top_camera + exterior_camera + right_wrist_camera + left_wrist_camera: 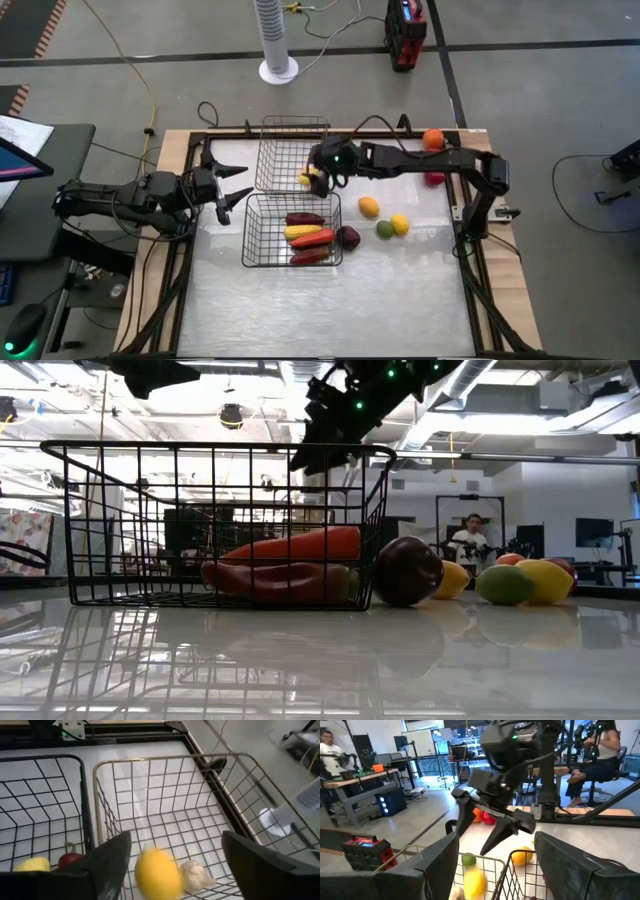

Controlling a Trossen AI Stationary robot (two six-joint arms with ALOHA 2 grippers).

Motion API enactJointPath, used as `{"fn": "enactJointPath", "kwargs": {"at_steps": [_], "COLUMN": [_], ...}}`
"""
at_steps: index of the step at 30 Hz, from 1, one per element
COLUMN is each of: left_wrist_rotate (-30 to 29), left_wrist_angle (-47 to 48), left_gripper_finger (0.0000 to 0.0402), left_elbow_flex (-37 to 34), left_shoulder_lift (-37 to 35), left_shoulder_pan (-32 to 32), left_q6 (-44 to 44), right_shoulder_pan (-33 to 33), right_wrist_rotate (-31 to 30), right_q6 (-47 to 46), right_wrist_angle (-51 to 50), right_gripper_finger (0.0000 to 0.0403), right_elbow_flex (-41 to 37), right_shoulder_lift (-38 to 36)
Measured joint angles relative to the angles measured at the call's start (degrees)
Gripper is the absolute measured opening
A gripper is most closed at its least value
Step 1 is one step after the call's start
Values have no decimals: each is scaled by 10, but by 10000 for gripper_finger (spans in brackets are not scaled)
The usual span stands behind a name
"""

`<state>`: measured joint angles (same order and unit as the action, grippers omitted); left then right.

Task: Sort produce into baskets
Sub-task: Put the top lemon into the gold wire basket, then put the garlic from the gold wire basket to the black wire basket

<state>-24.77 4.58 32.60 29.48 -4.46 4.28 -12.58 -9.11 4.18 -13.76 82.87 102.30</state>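
- Nearest me sits the darker basket [262, 243], with long pieces lying inside it: a dark red one [304, 219], a yellow one [302, 231], an orange-red one [314, 240] and another red one [309, 256].
- A dark purple round piece [348, 237] rests on the table, touching that basket's outer wall.
- Further along the table are a green round piece [384, 229] and a yellow one [400, 224] just beside each other, and an orange-yellow one [369, 207] near them.
- Behind stands the silvery basket [283, 148]; a round yellow fruit [158, 872] is in it, beside a pale lumpy piece [197, 874].
- The right gripper [322, 175] hangs over that basket's near end, fingers spread apart, holding nothing.
- The left gripper [232, 187] waits left of the baskets, fingers apart.
- At the far edge sit an orange [432, 139] and a red piece [434, 179].
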Motion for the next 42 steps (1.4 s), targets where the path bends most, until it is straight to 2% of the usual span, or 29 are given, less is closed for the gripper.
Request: {"fn": "enactJointPath", "kwargs": {"at_steps": [5, 11, 21, 24, 26, 31, 36, 39, 42], "left_wrist_rotate": [-12, -19, -31, -31, -31, -37, -56, -59, -59], "left_wrist_angle": [-3, -17, -21, -34, -43, -47, -40, -34, -17], "left_gripper_finger": [249, 249, 249, 249, 249, 249, 249, 249, 249], "left_elbow_flex": [0, 0, 0, 0, 0, 0, 0, 0, 0], "left_shoulder_lift": [0, 0, 0, 4, 9, 17, 16, 16, 16], "left_shoulder_pan": [0, 0, 0, 0, 0, 0, 0, 0, 0], "left_q6": [6, 13, 22, 29, 34, 47, 60, 60, 61], "right_shoulder_pan": [-17, -40, -63, -64, -63, -70, -92, -102, -116], "right_wrist_rotate": [28, 37, 61, 64, 65, 73, 77, 81, 105], "right_q6": [6, 37, 33, 30, 43, 94, 160, 174, 177], "right_wrist_angle": [-51, -125, -103, -109, -134, -267, -385, -430, -427], "right_gripper_finger": [383, 370, 363, 363, 363, 363, 357, 351, 346], "right_elbow_flex": [46, 109, 121, 150, 199, 359, 479, 521, 507], "right_shoulder_lift": [2, 2, 6, 36, 75, 176, 260, 305, 314]}}
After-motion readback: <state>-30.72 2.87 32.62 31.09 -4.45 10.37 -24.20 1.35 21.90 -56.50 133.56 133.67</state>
